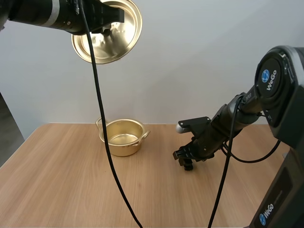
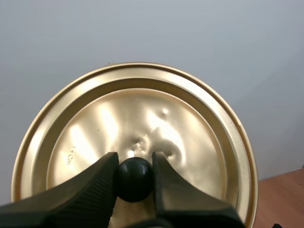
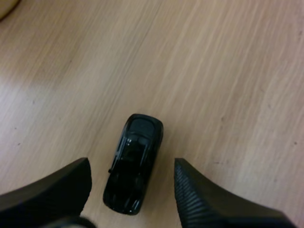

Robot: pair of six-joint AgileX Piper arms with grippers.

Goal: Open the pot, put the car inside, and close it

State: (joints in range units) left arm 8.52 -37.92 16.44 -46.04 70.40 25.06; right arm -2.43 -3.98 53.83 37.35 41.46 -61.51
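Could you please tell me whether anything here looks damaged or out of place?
Only the lid, held up by my left pincer: its metal looks dimpled around the knob. The pot stands upright and the car sits level.

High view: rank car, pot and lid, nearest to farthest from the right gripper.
1. Car, inside the open right gripper.
2. Pot, open, to its left.
3. Lid, held high by the left gripper.

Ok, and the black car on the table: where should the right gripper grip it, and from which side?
Probably across its two long sides, mid-body, coming down from above. The car lies flat on the table, narrow across and long nose to tail, and the open right gripper has a finger beside each flank.
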